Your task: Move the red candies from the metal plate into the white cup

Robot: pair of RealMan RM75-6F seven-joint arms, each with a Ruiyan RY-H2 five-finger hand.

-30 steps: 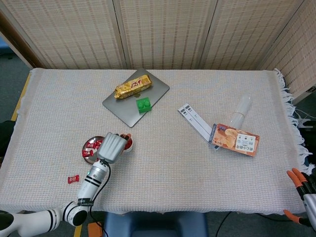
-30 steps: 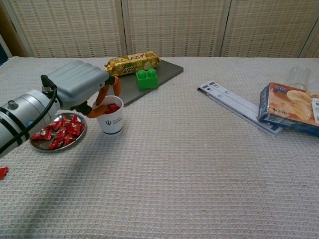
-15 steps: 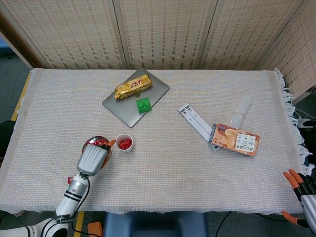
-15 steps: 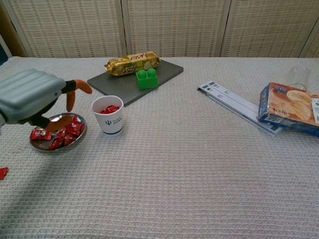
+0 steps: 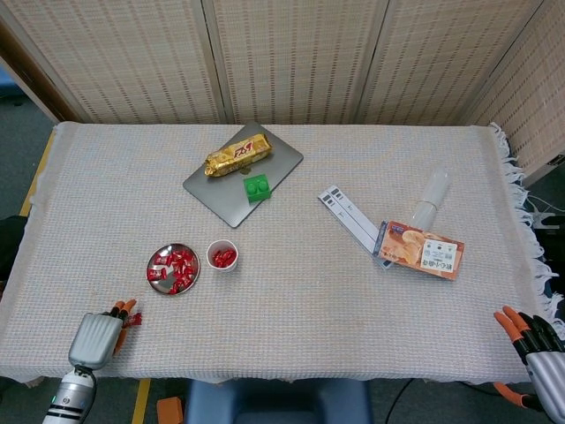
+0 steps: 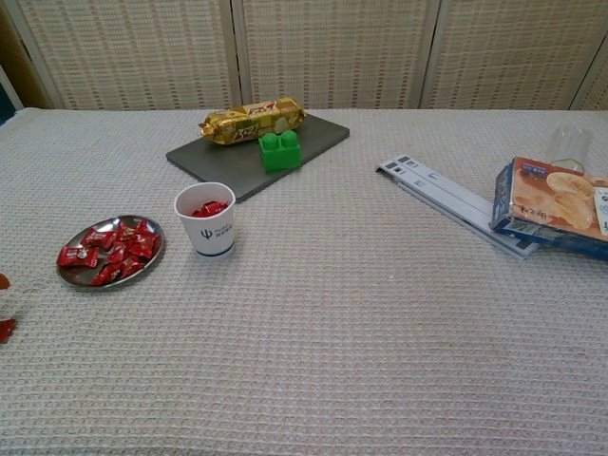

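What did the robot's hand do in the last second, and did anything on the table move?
The left hand drew back from over the white cup, past the metal plate, to the near table edge beside a stray red candy. The right hand barely shifted. The cup, plate and the other items stayed put.

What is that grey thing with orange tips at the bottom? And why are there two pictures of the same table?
That grey thing is a robot's left hand, with orange fingertips. Its right hand peeks in at the bottom right corner. The robot has two cameras: one on its head looking down, one on its chest looking across, so you see the table twice. On the cloth sit a metal plate of red candies, a white cup with some candies inside, and one stray candy by the left hand. That hand holds nothing. There is also a grey board with a gold snack and a green block, and a snack box.
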